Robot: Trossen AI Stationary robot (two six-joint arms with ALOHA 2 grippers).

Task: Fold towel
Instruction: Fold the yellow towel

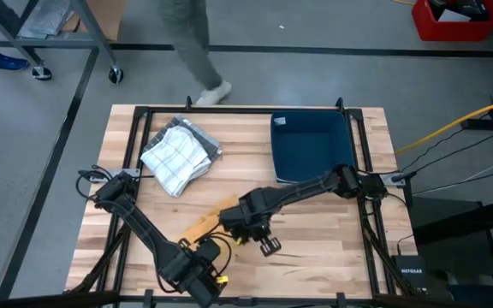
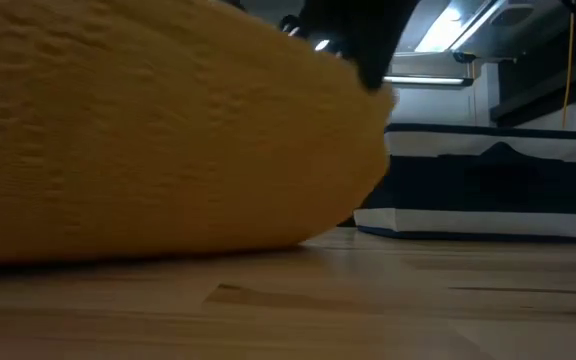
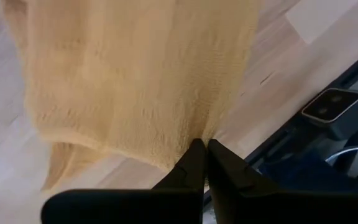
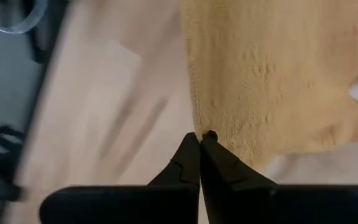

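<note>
left wrist view: yellow towel (image 3: pixel 135 81) edge at pinched-together left claw (image 3: pixel 202 149) tips

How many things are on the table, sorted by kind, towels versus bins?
Towels: 3, a yellow towel, a folded white checked towel and a grey towel under it
Bins: 1, a dark blue bin
Total: 4

In the high view both arms cover most of the yellow towel (image 1: pixel 202 226); the low view crops it; a person (image 1: pixel 191 43) is cut off at the far edge
</note>
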